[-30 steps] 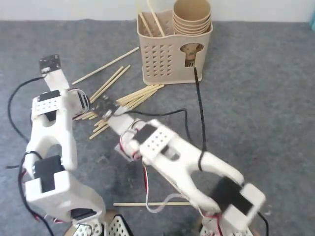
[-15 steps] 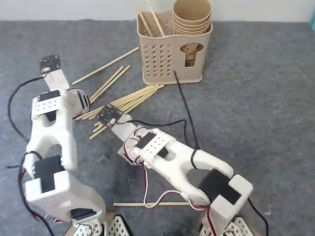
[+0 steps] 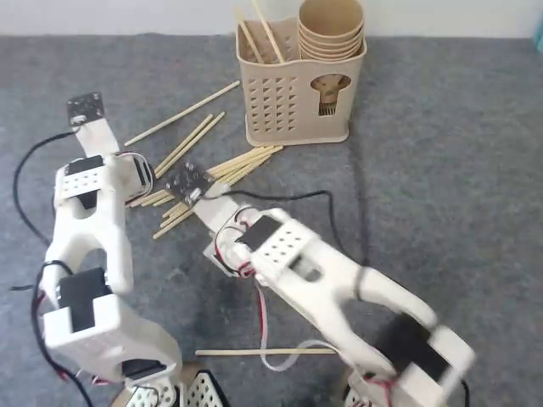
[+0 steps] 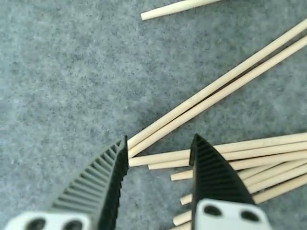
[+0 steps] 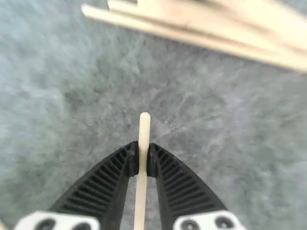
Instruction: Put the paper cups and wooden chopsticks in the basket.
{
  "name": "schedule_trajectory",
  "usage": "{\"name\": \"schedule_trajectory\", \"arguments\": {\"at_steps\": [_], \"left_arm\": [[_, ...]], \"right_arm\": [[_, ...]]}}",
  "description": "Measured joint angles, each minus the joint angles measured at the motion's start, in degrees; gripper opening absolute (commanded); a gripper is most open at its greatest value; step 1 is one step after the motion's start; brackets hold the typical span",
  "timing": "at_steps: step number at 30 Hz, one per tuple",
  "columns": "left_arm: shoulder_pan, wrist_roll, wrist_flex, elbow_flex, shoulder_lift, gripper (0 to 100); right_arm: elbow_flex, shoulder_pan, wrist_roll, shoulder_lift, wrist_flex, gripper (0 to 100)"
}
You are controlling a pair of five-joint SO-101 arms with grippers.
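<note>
I saw a beige basket, its walls punched with rows of small triangular holes, and paper cups of a slightly deeper tan. The wooden chopsticks were pale cream against the table cover, a mottled grey flecked with darker specks. The left arm and right arm were white with black motor blocks, and a black cable trailed from the right one. The left gripper was ribbed black on pale grey bases. The right gripper matched, with a cream chopstick in it.

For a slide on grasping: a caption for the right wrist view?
Right gripper, jaws shut on one wooden chopstick, over grey carpet, more chopsticks lying beyond.
</note>
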Motion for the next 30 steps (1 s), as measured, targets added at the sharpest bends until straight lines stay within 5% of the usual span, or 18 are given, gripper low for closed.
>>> {"name": "schedule_trajectory", "arguments": {"at_steps": [6,13,25,30], "left_arm": [[0.0,0.0,-0.2,0.0,0.0,20],[0.0,0.0,-0.2,0.0,0.0,20],[0.0,0.0,-0.2,0.0,0.0,20],[0.0,0.0,-0.2,0.0,0.0,20]], "right_arm": [[0.1,3.4,0.0,-23.6,2.2,0.8],[0.0,11.2,0.0,-40.5,-15.8,0.8],[-4.1,25.2,-0.1,-28.0,-61.6,0.8],[-15.9,28.0,-0.1,-12.6,-66.8,0.8]]}}
